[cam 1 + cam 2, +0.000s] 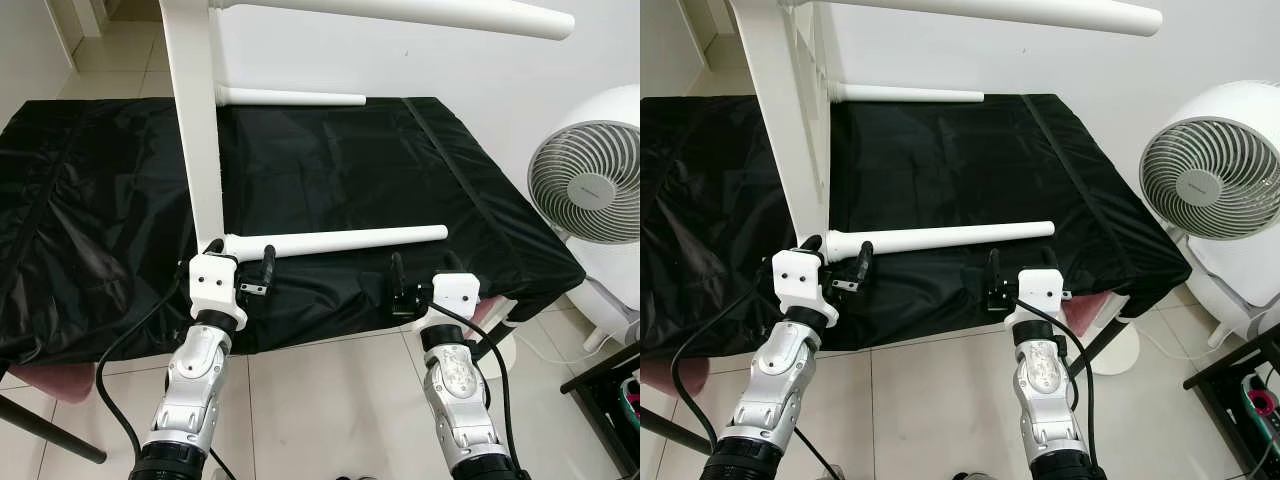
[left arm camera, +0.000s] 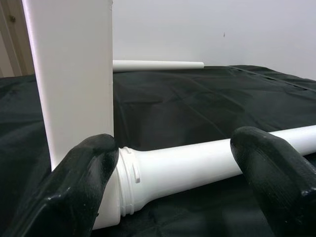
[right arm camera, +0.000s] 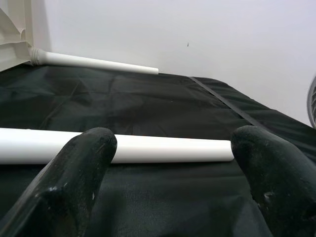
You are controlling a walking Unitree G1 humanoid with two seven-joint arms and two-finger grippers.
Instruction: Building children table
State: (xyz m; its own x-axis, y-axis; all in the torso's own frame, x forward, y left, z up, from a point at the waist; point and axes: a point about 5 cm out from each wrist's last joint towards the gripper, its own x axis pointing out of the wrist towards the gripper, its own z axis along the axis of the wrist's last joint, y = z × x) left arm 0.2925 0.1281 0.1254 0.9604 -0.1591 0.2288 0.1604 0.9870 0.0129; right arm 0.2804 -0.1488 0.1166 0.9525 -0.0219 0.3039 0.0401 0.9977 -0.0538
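Note:
A white children's table stands on its side on a black cloth (image 1: pixel 100 200). Its flat top (image 1: pixel 195 130) rises upright at the left. Three round legs stick out to the right: a near one (image 1: pixel 335 240) just above the cloth, a far one (image 1: pixel 290 97) and a high one (image 1: pixel 400 12). My left gripper (image 1: pixel 240 262) is open at the near leg's screwed-in base (image 2: pixel 131 177), with one black finger (image 2: pixel 74 187) on each side and in front of it. My right gripper (image 1: pixel 425 270) is open just short of that leg's free end (image 3: pixel 217 149), not touching it.
A white fan (image 1: pixel 590 185) stands close on the right, beside the cloth's corner. A black rack (image 1: pixel 610 385) sits on the tiled floor at the lower right. Something pink (image 1: pixel 45 380) sits under the cloth's front left edge. A white wall (image 1: pixel 480 70) runs behind.

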